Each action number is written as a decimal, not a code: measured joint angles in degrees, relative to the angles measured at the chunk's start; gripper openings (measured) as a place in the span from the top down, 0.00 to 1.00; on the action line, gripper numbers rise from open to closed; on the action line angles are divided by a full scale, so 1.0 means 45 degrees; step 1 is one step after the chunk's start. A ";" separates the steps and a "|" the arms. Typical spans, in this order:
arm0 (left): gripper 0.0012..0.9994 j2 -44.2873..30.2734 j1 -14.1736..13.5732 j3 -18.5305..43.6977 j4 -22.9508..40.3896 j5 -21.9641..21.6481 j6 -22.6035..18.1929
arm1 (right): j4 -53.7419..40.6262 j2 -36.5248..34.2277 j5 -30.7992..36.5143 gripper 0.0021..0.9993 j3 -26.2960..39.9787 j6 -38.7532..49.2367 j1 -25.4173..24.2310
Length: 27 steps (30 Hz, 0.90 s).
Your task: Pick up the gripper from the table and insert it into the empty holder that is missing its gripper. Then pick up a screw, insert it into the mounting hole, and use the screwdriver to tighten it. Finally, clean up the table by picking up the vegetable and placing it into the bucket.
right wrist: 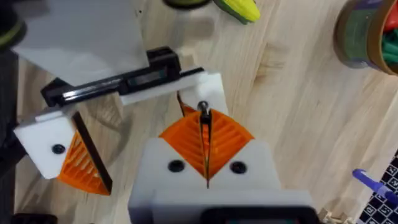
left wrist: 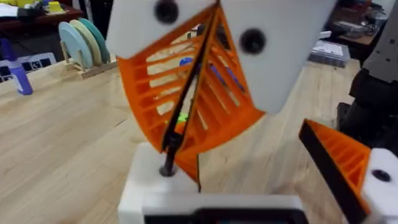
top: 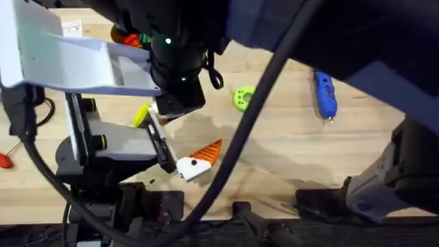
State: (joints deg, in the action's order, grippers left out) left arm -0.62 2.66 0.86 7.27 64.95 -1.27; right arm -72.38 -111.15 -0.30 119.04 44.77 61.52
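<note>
My right gripper (right wrist: 205, 134) has its orange pads shut on a small dark screw (right wrist: 203, 109). The screw's tip stands on the white holder (right wrist: 211, 84), and in the left wrist view the screw (left wrist: 168, 167) touches the top of the holder (left wrist: 155, 190). My left gripper (left wrist: 280, 186) is open; its far finger carries an orange wedge (left wrist: 336, 158). A sliver of orange lies against the holder, and I cannot tell if it is the gripper piece. The yellow-green vegetable (top: 142, 114) lies beside the claw. The bucket (right wrist: 367, 34) stands beyond it. The blue screwdriver (top: 324, 95) lies far right.
A green round disc (top: 243, 98) sits between the claw and the screwdriver. A red-handled tool (top: 4, 161) lies at the table's left edge. A rack of plates (left wrist: 84, 43) stands at the back. The right arm crosses the overhead view, dark and blurred.
</note>
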 joint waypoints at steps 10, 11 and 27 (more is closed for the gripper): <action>0.01 -0.0001 0.0000 0.0000 0.0000 -0.0005 0.0090 | 0.0001 -0.0083 -0.0005 1.00 0.0010 -0.0015 0.0000; 0.01 -0.0005 0.0000 0.0000 0.0000 -0.0004 0.0095 | -0.0009 -0.0083 -0.0005 1.00 0.0010 -0.0039 0.0000; 0.01 0.0000 0.0000 0.0000 0.0005 0.0034 0.0061 | -0.0058 -0.0384 0.0335 1.00 0.0010 -0.0189 0.0078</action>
State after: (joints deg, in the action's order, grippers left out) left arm -0.62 2.66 0.86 7.29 65.10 -0.99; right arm -72.64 -112.88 1.21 119.09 43.92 61.87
